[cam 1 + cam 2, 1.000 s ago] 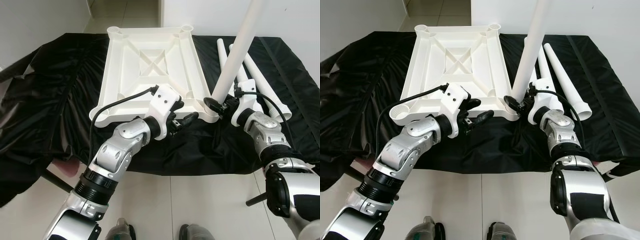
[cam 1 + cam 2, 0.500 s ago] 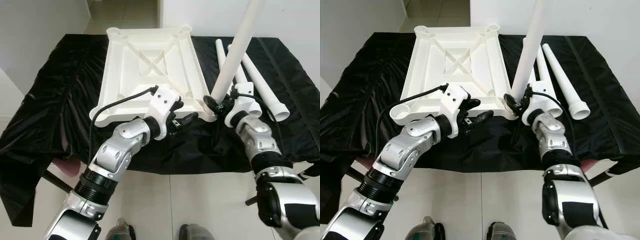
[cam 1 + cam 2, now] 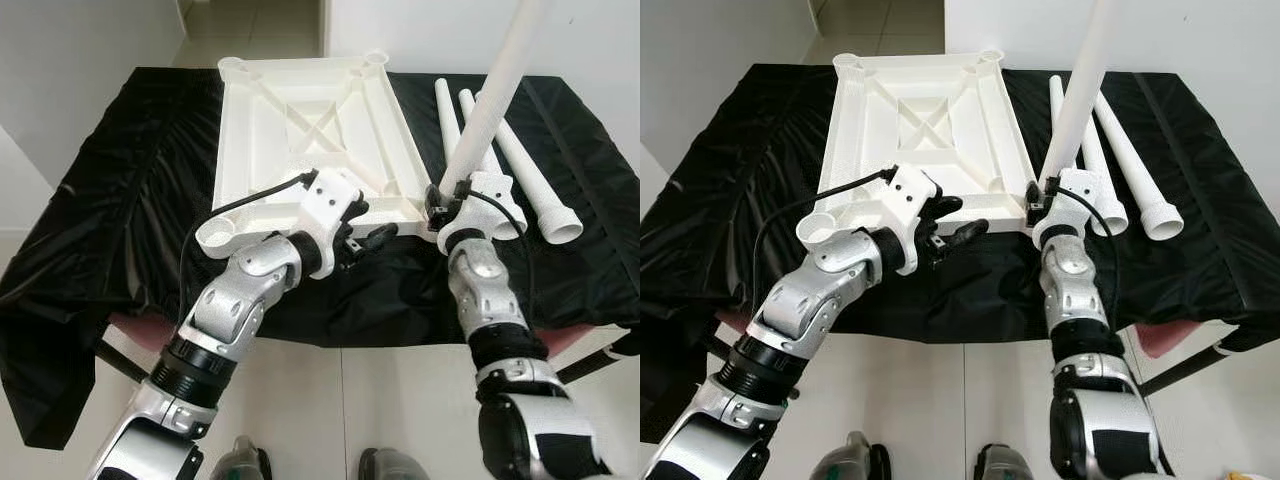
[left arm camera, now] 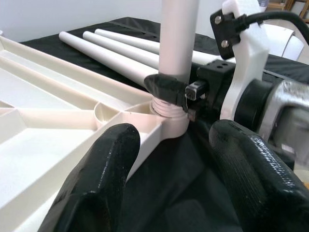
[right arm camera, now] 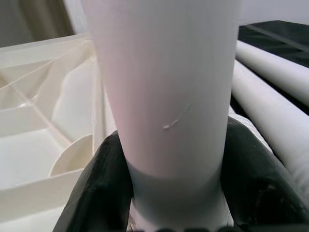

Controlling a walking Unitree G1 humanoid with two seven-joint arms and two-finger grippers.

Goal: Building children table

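Tabletop (image 3: 310, 130): white, underside up, lying on the black cloth (image 3: 120, 200) over the bench. Leg (image 3: 490, 100): upright, its foot seated in the tabletop's near right corner socket, right gripper (image 4: 176, 92) fingers clamped around its base. Left gripper (image 3: 365, 238): fingers apart, empty, just beside the near edge. Spare legs (image 3: 520, 170): lying on the cloth to the right.

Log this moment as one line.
right gripper: shut on leg | leg: in tabletop corner socket | left gripper: open, beside
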